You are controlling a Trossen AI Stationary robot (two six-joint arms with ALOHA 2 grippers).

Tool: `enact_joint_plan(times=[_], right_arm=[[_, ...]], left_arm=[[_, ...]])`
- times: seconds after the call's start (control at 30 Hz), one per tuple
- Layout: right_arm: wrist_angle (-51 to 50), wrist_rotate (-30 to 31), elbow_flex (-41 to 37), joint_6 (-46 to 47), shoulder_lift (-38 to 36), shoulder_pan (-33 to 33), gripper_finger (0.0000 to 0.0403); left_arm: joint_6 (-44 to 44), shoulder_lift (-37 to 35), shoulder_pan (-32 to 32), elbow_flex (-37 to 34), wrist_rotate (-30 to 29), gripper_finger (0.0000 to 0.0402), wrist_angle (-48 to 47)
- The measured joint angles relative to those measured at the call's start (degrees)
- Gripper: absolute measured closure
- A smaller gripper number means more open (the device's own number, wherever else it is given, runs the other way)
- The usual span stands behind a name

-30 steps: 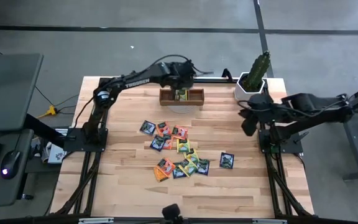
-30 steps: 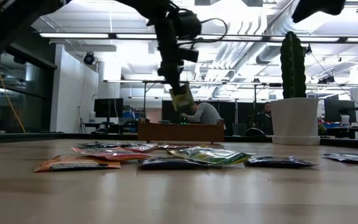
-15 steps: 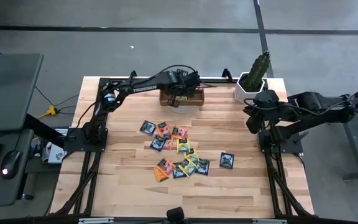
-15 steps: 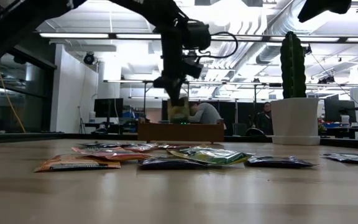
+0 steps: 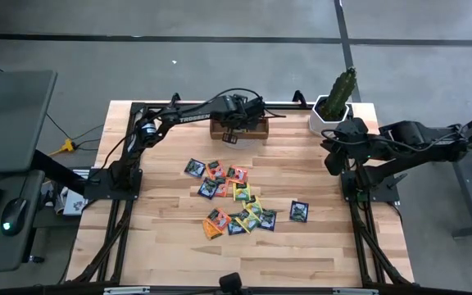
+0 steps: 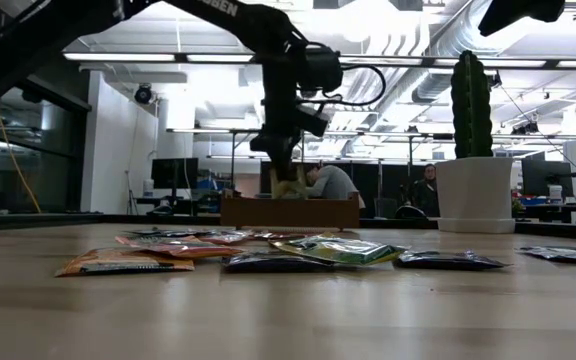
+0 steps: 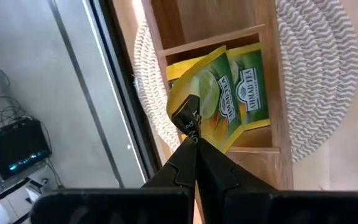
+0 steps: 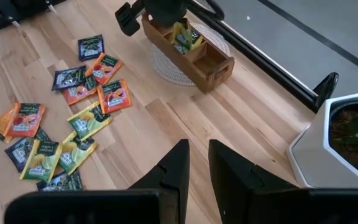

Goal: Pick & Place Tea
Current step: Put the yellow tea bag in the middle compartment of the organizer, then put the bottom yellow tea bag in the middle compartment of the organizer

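The left claw (image 7: 190, 124) is pinched tight on a yellow-green tea sachet (image 7: 211, 93), a small flat foil square with a printed green label, holding it by one corner right over the middle compartment of the wooden tray (image 5: 239, 127). Another yellow-green one already lies in that slot. The tray sits on a pale woven mat (image 7: 319, 74) at the far edge of the counter (image 5: 170, 246).

The rest of the sachets (image 5: 234, 197), orange, yellow-green and dark blue-black, are scattered loose mid-counter, with one dark one (image 5: 299, 211) off by itself toward the right arm.

Compared to a second ago, the left arm has dropped down, so the sachet went from hanging clearly above the tray to being down at its rim. The right claw (image 8: 196, 163) has shifted only slightly, fingers slightly apart and empty, hovering near the potted cactus (image 5: 335, 100).
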Motion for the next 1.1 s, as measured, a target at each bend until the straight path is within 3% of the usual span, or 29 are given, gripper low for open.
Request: enact_joint_plan(times=[0.37,0.6,0.8,1.1], right_arm=[[0.0,0.0,0.0,0.2,0.0,0.0,0.0345],[0.0,0.0,0.0,0.2,0.0,0.0,0.0345],[0.1,-0.4,0.0,0.2,0.0,0.0,0.0345],[2.0,-2.8,0.0,-0.2,3.4,0.0,0.0345]], left_arm=[[1.1,0.0,0.0,0.0,3.7,0.0388,0.5],[2.6,0.0,0.0,0.0,3.7,0.0304,1.0],[2.3,0.0,0.4,0.2,-0.4,0.0251,0.7],[-6.2,-3.4,3.8,3.6,7.1,0.0259,-7.0]])
